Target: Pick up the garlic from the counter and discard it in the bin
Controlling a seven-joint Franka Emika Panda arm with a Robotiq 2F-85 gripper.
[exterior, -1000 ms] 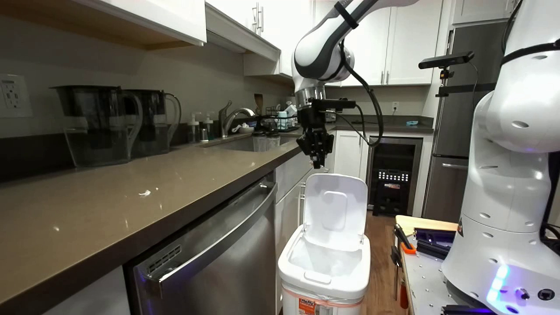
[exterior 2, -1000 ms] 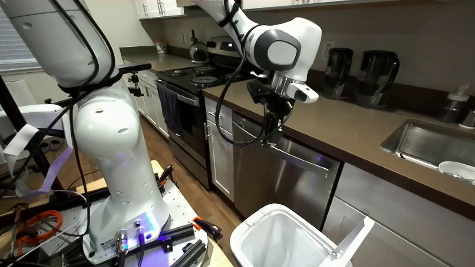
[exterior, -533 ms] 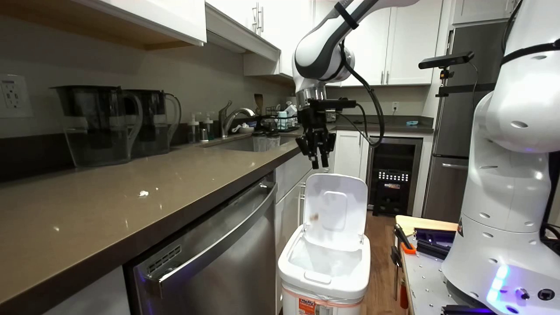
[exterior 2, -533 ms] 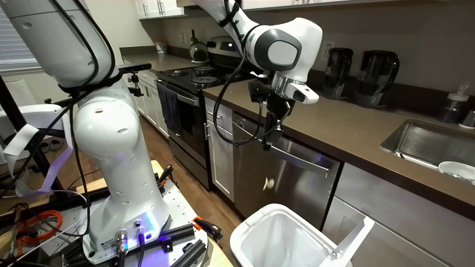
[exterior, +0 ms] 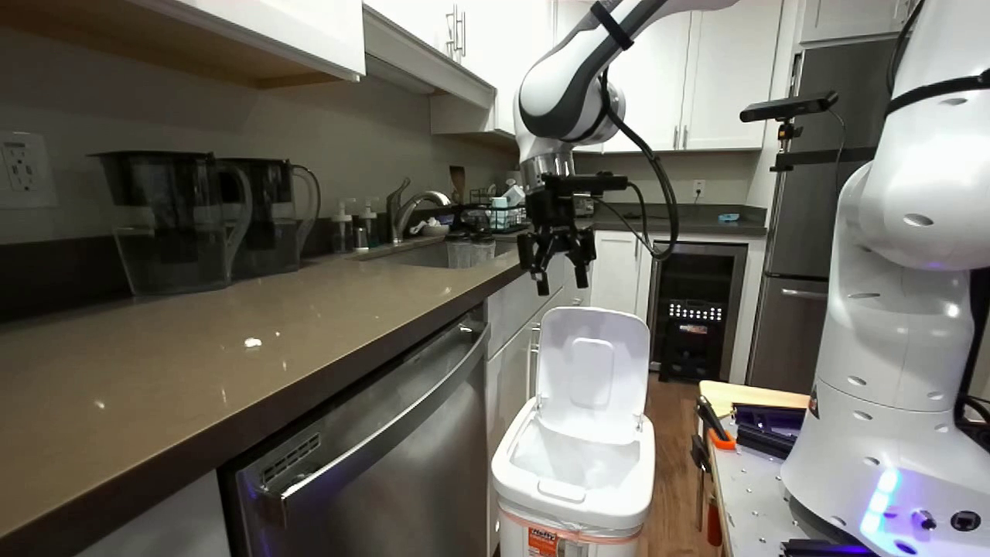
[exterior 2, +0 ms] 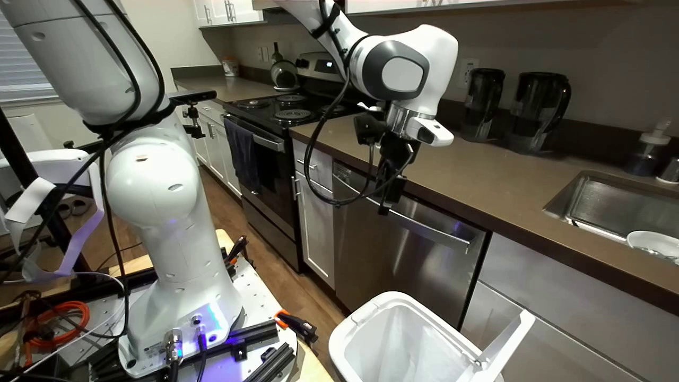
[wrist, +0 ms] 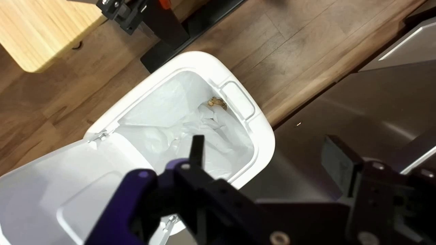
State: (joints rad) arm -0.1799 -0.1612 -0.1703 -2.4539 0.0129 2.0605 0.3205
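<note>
Over bin [exterior: 603,507]: fingers [wrist: 338,165] spread wide. White scrap on counter [exterior: 332,325], well apart from bin; garlic, a tan lump [wrist: 216,102], inside bin.

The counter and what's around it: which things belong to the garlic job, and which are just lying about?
Belongs to the job:
bin, standing open
garlic, the tan lump inside it
gripper, open and holding nothing

Just lying about:
small white scrap on the counter
two water pitchers
pump bottles
white bowl in the sink
dark towel
</note>
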